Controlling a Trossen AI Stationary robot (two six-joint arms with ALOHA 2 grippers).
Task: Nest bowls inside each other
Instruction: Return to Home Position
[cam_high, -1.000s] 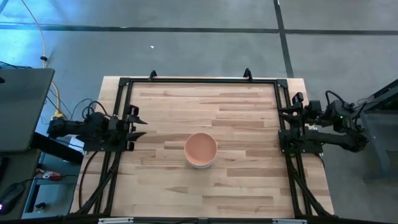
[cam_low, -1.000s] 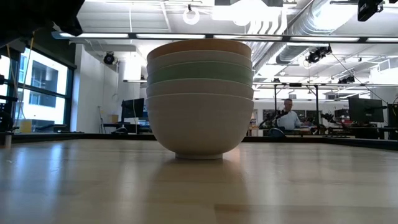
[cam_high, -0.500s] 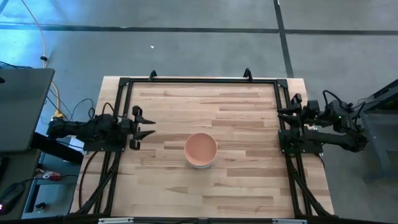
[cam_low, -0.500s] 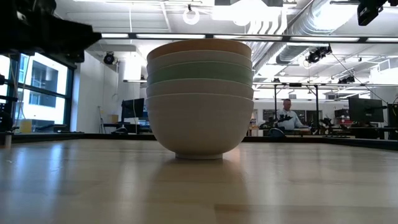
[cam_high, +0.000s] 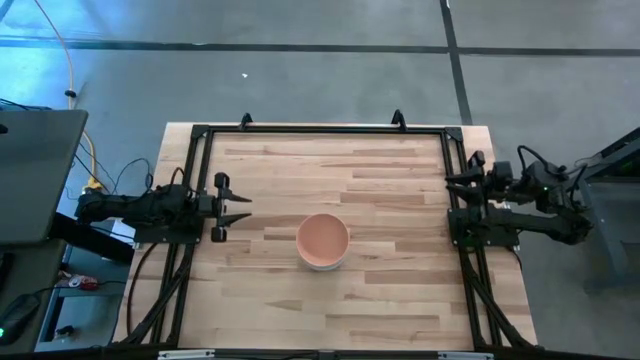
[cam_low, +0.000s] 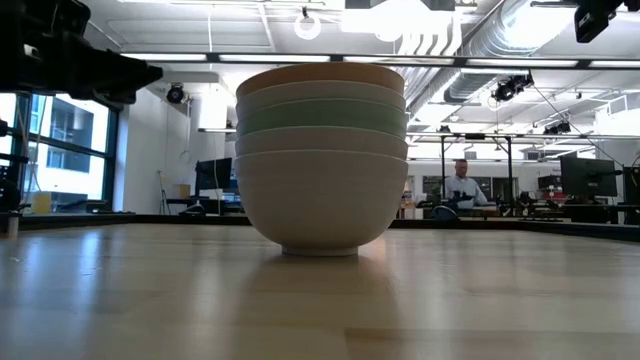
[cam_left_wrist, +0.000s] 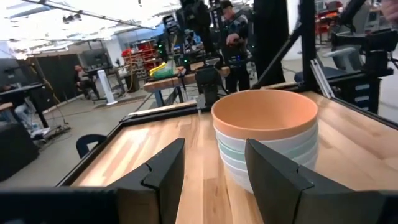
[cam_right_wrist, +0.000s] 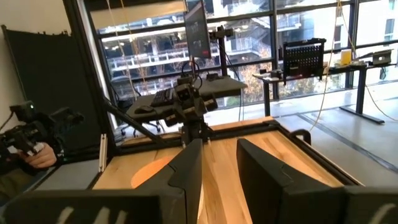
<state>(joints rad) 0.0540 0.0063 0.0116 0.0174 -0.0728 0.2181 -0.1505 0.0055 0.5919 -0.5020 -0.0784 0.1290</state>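
Observation:
The bowls stand as one nested stack (cam_high: 322, 241) at the table's middle, resting on the bottom white bowl's foot (cam_low: 320, 248). From the top they run salmon-orange, white, pale green, white, white (cam_low: 322, 160). My left gripper (cam_high: 238, 208) hovers open near the table's left edge, pointing level at the stack (cam_left_wrist: 264, 140), well short of it. The left arm shows dark at the low view's upper left (cam_low: 70, 60). My right gripper (cam_right_wrist: 217, 168) waits open at the table's right edge (cam_high: 458, 196). Partly behind one of its fingers a sliver of the orange bowl (cam_right_wrist: 149, 173) shows.
A black frame (cam_high: 320, 130) runs around the wooden table top (cam_high: 380, 300). Bare wood lies on all sides of the stack. People show in the room beyond: one seated far behind (cam_low: 462, 185), and a hand (cam_right_wrist: 38, 157) at the right wrist view's edge.
My left gripper has moved a little toward the table's right, nearer the stack, and come lower in the low view. It stays open. The stack of bowls has not moved.

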